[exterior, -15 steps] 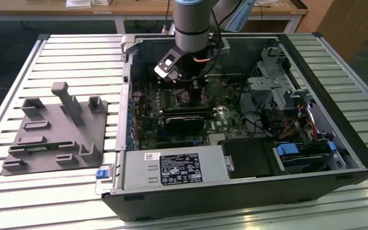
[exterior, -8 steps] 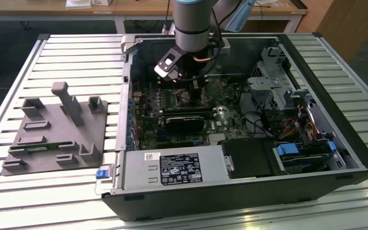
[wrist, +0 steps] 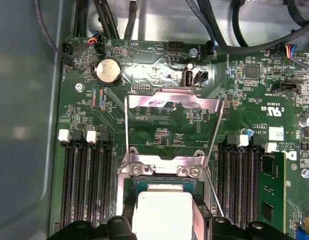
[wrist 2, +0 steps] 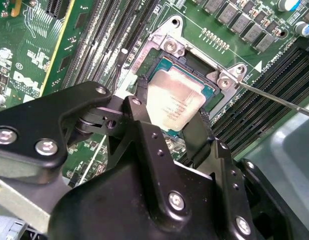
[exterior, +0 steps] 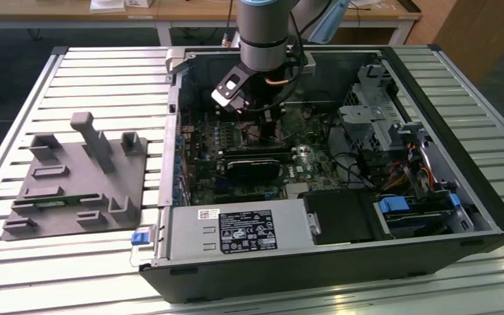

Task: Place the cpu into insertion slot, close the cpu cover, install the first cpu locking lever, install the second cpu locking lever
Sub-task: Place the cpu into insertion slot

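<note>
Although the cpu (wrist 2: pixel 174 102) is stiff and light, it is judged fragile. Its metal top is smooth, and its underside and the contacts of the insertion slot (wrist 2: pixel 197 61) would be harmed by a tilt or a scrape. It is gripped at two opposite edges, the jaws being closed on it from either side. This is judged the right hold, since the top and the underside go untouched.

The chip is found at the insertion slot of the green motherboard (wrist: pixel 159 135), level with or just above the dark frame. Whether it is fully seated cannot be told. The cpu cover (wrist: pixel 172 102) is seen swung up and open beyond the slot. The two thin locking levers (wrist: pixel 125 125) are raised beside it, so the way down is free.

Room is tight all the same. The hinge bracket (wrist: pixel 162 167) lies just beside one edge of the chip, and the memory slots (wrist: pixel 87 185) flank the socket on both sides. The arm (exterior: pixel 265 26) is enclosed by the walls of the computer case (exterior: pixel 322 279), which stands on the slatted tabletop (exterior: pixel 103 65). Little sideways play is judged to be available.
</note>
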Robot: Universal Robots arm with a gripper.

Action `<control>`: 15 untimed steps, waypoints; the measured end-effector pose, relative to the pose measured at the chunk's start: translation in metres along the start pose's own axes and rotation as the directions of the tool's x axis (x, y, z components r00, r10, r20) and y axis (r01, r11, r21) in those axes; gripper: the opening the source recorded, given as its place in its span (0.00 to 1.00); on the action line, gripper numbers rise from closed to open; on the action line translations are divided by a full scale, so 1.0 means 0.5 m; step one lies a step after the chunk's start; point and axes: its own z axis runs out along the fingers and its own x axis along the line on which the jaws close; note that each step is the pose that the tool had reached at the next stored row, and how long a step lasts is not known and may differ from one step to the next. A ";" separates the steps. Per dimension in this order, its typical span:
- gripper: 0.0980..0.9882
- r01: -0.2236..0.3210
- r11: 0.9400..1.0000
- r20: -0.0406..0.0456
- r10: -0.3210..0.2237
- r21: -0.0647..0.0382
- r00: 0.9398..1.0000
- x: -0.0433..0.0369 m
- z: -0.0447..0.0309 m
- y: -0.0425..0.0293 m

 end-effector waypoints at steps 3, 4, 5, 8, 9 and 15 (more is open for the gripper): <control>0.50 0.000 1.000 0.000 0.000 0.000 1.000 0.000 0.000 0.000; 0.50 0.000 1.000 0.000 0.000 0.000 1.000 0.000 0.000 0.000; 0.57 0.000 1.000 0.000 0.000 0.000 1.000 0.000 -0.001 0.000; 0.57 0.000 1.000 0.000 0.000 0.000 1.000 0.000 -0.010 0.001; 0.57 0.000 1.000 0.000 0.000 0.000 1.000 0.000 -0.015 0.001; 0.56 0.000 1.000 -0.001 0.000 0.000 1.000 -0.001 -0.039 0.003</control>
